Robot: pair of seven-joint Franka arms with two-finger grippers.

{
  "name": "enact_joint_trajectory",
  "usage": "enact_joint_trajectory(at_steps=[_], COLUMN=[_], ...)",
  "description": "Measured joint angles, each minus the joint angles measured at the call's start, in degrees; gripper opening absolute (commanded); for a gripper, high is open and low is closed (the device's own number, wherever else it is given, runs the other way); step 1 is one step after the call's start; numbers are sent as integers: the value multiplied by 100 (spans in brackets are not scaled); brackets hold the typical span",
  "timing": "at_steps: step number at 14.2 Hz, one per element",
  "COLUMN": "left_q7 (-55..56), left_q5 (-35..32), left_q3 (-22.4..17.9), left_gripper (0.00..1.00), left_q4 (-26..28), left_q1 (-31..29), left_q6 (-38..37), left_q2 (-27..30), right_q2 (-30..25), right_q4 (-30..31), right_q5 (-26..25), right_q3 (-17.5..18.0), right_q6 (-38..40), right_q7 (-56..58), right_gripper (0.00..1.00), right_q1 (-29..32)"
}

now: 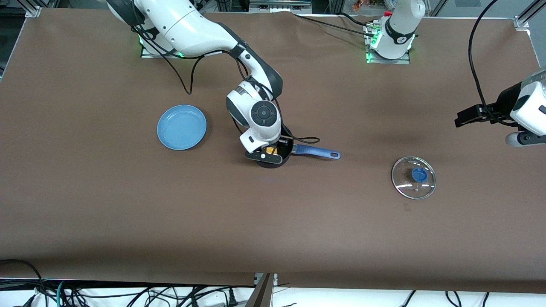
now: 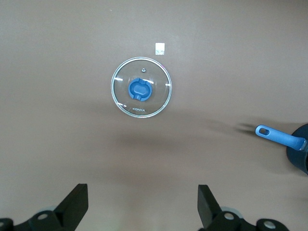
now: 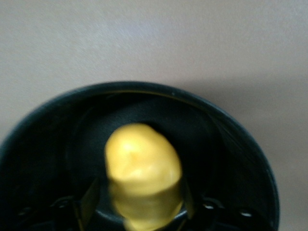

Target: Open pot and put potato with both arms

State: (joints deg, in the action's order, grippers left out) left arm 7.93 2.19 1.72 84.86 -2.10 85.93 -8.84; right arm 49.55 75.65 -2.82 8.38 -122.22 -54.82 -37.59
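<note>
I have the potato (image 3: 143,168) between the right gripper's fingers, and in the right wrist view it fills the lower centre of the frame, inside the dark rim of the pot (image 3: 144,94). In the front view only a sliver of yellow shows, just below centre, tucked under the right gripper (image 1: 269,152), which sits down over the mouth of the black saucepan. So I read the fingers as letting go of the potato, with the potato inside the pot's opening; whether it rests on the bottom I cannot tell.

The pot's blue handle (image 1: 318,151) sticks out toward the left arm's end of the table, free of either gripper.

The opening step looks done: the glass lid (image 1: 413,177) with its blue knob (image 2: 138,90) lies flat on the brown table (image 1: 106,204), in the lower right part of the front view, well apart from the pot. In the left wrist view it sits upper centre of the frame, with a small white tag (image 2: 160,48) just beside it.

The left gripper (image 2: 143,211) hangs at the right edge of the front view, over the table near the lid, fingers spread wide and holding nothing; that arm waits.

A light-blue plate (image 1: 181,127) lies left of centre, bare.

What I judge is left: lift the right arm out.
</note>
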Motion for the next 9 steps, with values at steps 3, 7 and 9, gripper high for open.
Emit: enact_joint_trajectory(at_steps=[3, 7, 9], left_q7=[0, 0, 0], left_q5=[0, 0, 0], left_q3=[0, 3, 4], left_gripper=[100, 100, 100], left_q4=[0, 0, 1], left_q1=[0, 1, 1], left_q6=[0, 0, -1], left_q2=[0, 0, 0], right_q2=[-222, -1200, -1787], right_q4=[-171, -318, -321], right_q5=[0, -15, -16], right_q3=[-17, -107, -140], right_q6=[452, 1281, 1793], right_q7=[5, 131, 645], right_gripper=[100, 100, 100], right_q1=[7, 367, 770])
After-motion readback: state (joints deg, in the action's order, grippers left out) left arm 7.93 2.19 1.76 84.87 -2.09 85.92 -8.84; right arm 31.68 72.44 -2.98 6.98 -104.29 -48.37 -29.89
